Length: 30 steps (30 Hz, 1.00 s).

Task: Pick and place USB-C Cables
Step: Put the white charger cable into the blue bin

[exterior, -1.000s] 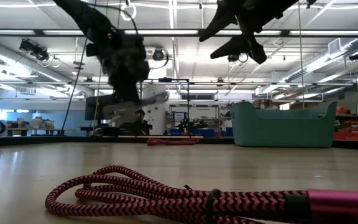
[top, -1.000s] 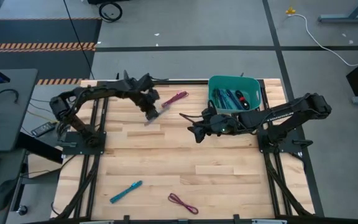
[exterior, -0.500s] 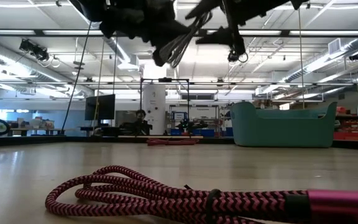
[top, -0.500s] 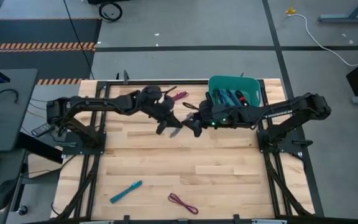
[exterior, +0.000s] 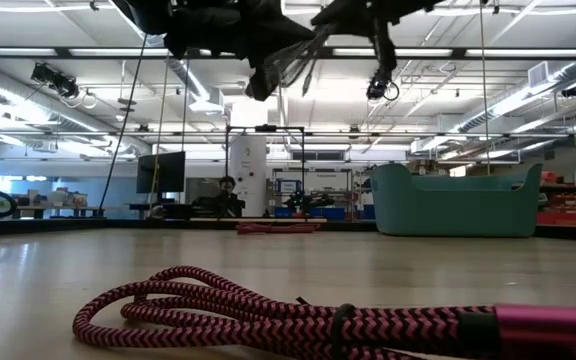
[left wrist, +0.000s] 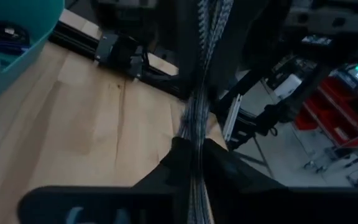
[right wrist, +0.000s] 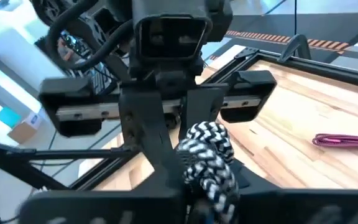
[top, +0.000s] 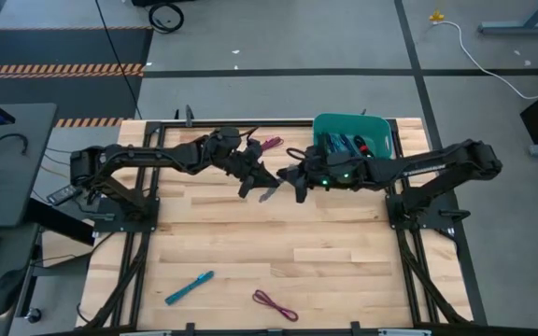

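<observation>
**Grey cable held between both grippers above mid-table**

Since the earlier frames, the left gripper (top: 258, 183) has been carried up and toward the centre, and the right gripper (top: 292, 179) has been brought in to meet it. The two are now seen almost tip to tip in the high view, raised above the table (top: 250, 238) just beside the teal bin (top: 329, 125).

A grey braided cable (left wrist: 201, 93) is clamped between the left gripper's fingers, running forward from them in the left wrist view. In the right wrist view the black-and-white braided end of that cable is shown pressed between the right gripper's own fingers, directly in front of the left gripper's body. Both sets of fingers are therefore closed on the same cable.

Several cables are seen lying inside the bin. A magenta cable (top: 268, 144) rests on the table near the far edge, behind the left gripper. A teal cable (top: 190, 287) and a purple-red cable (top: 275, 304) lie well apart from the arms near the near edge; the latter fills the foreground of the low view.
</observation>
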Each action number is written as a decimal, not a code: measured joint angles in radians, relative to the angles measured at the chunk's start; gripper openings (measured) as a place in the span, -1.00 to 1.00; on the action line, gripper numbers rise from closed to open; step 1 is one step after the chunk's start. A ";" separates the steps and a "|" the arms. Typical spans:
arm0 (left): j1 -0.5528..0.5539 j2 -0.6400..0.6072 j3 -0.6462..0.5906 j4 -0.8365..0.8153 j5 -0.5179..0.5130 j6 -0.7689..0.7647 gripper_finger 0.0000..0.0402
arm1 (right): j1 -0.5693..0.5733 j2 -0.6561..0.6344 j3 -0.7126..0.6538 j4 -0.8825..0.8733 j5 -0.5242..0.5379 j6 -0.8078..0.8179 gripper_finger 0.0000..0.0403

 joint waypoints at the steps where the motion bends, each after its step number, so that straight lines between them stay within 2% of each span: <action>1: 0.000 0.000 -0.001 -0.002 0.004 -0.015 -0.72 | 0.000 -0.022 0.000 -0.027 0.005 -0.008 -0.89; 4: -0.002 0.001 -0.001 0.003 0.005 -0.029 -0.52 | -0.004 -0.090 0.036 -0.194 0.061 -0.002 -0.89; 8: 0.000 0.001 0.000 -0.007 0.005 -0.029 -0.27 | -0.055 -0.167 0.119 -0.558 0.145 0.043 -0.86; 11: 0.000 0.001 0.000 -0.004 0.004 -0.024 -0.13 | -0.139 -0.201 0.184 -0.814 0.165 0.059 -0.88; 14: 0.000 0.001 0.000 -0.005 0.004 -0.024 -0.05 | -0.272 -0.205 0.216 -1.006 0.182 0.055 -0.88; 18: 0.000 0.001 0.000 -0.017 0.005 -0.029 -0.05 | -0.496 -0.178 0.219 -1.100 0.144 -0.057 -0.88; 23: 0.000 -0.025 0.000 -0.119 -0.005 -0.028 -0.13 | -0.737 -0.061 0.219 -1.105 -0.007 -0.231 -0.87; 26: 0.000 -0.069 0.001 -0.249 -0.050 -0.025 -0.20 | -0.827 0.039 0.219 -1.105 -0.084 -0.313 -0.87; 30: -0.001 -0.149 0.001 -0.442 -0.175 0.034 -0.30 | -0.887 0.167 0.219 -1.110 -0.091 -0.390 -0.86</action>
